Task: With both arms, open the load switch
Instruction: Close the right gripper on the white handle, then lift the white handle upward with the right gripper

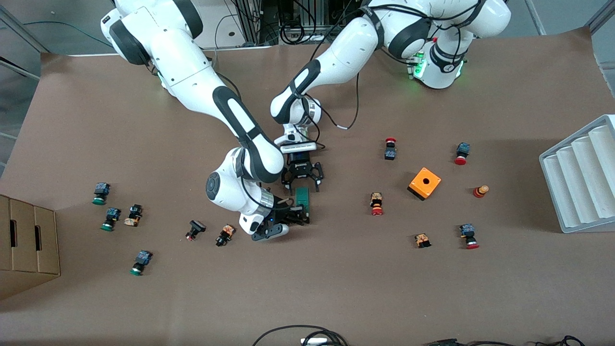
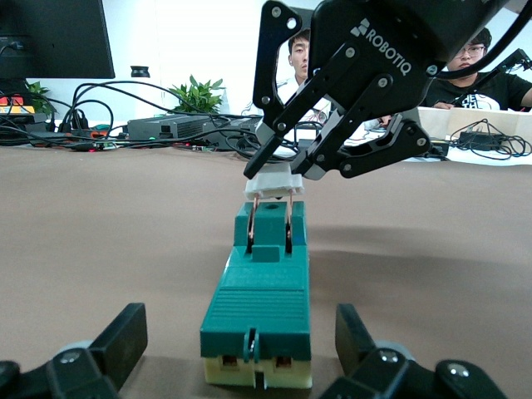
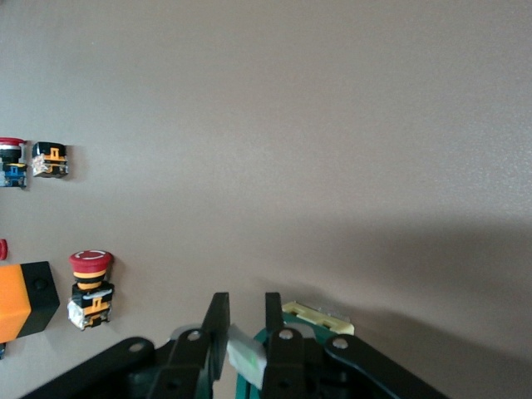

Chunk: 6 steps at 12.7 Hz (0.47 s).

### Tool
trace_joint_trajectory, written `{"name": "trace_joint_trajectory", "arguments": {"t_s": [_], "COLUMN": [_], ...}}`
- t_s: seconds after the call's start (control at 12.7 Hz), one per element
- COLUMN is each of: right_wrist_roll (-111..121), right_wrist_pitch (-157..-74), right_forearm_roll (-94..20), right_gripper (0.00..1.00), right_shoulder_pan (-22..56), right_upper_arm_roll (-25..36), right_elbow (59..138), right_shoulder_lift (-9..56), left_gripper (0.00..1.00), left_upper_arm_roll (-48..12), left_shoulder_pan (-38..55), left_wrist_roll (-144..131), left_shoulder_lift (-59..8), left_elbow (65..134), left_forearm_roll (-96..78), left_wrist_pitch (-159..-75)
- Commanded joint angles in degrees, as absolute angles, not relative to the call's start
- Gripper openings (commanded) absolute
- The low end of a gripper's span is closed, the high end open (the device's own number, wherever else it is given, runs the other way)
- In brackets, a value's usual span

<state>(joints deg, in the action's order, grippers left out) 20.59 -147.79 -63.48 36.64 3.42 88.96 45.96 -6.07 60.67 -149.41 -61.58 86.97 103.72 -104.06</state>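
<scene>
Load switch [image 1: 302, 198] lies mid-worktop. My right hand [image 2: 278, 177] pinches its white lever [image 2: 273, 186] to pull it up; my left hand [image 1: 302, 183] straddles the body, fingers apart, ready to brace.

An orange box [image 1: 424, 182] sits among scattered push buttons [image 1: 376, 203], near a grey ridged tray [image 1: 581, 178].

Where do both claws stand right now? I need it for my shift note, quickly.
Left claw: open, its fingers either side of the narrow dark-green load switch block.
Right claw: closed on the switch's small white lever.
</scene>
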Motion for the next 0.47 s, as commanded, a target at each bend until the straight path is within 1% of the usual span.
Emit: {"name": "trace_joint_trajectory", "arguments": {"t_s": [0.0,0.39], "right_wrist_roll": [21.45,21.45], "right_wrist_pitch": [-148.36,-147.92], "right_forearm_roll": [-64.78,-64.78], "right_gripper": [0.20,0.20], "right_shoulder_pan": [36.91,36.83], "right_upper_arm_roll": [3.69,3.69], "right_elbow": [92.20,93.16], "right_shoulder_lift": [42.01,40.96], "left_gripper": [1.00,1.00], "left_upper_arm_roll": [-5.98,-5.98], "left_shoulder_pan": [61.87,61.87], "left_wrist_roll": [-151.43,-151.44], "left_shoulder_lift": [-65.21,-65.21], "left_elbow": [85.34,85.34], "left_forearm_roll": [104.67,104.85], "left_wrist_pitch": [-103.97,-103.97]}}
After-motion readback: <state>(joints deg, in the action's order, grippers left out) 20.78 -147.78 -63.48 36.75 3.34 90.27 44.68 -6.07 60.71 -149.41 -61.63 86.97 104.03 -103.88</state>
